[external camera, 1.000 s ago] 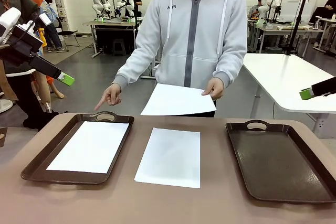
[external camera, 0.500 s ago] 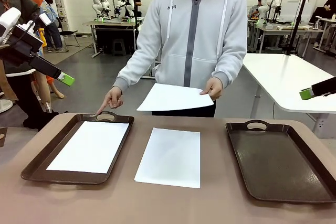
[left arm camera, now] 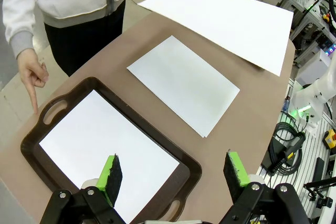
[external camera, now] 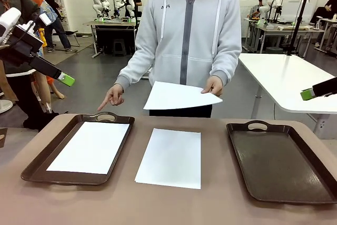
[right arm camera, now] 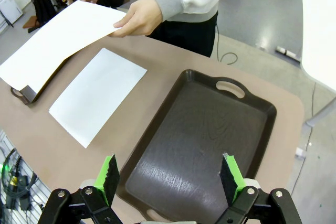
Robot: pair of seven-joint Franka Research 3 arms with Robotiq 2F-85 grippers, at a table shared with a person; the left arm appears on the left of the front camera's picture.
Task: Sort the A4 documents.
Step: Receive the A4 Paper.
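1. Now, the robot's left hand point(left arm camera: 173, 167) hangs released above the near end of the left tray point(external camera: 32, 168). Its green pads are spread wide with nothing between them.
2. The robot's right hand point(right arm camera: 169, 174) is likewise released, jaws wide apart and gripping nothing. It hovers over the near end of the right tray point(right arm camera: 210, 129), whose dark brown floor shows bare.
3. Both trays sit on the brown table point(external camera: 216, 204), one at each side, with their far handles towards the person.
4. The first A4 sheet point(external camera: 90, 147) lies flat inside the left tray, within its rim.
5. The second A4 sheet point(external camera: 171, 156) lies flat on the table between the two trays. It touches neither tray, and its long side runs away from the robot.
6. The third A4 sheet point(external camera: 179, 96) is in the air above the far edge of the table, slightly tilted. The person's holding hand point(external camera: 213, 85) grips it at one edge.
7. The person's pointing hand point(external camera: 112, 97) has its index finger stretched downward, near the far handle of the left tray. From the front view it seems just clear of the handle.
8. The person stands at the far side of the table in a light grey zip hoodie point(external camera: 189, 30).
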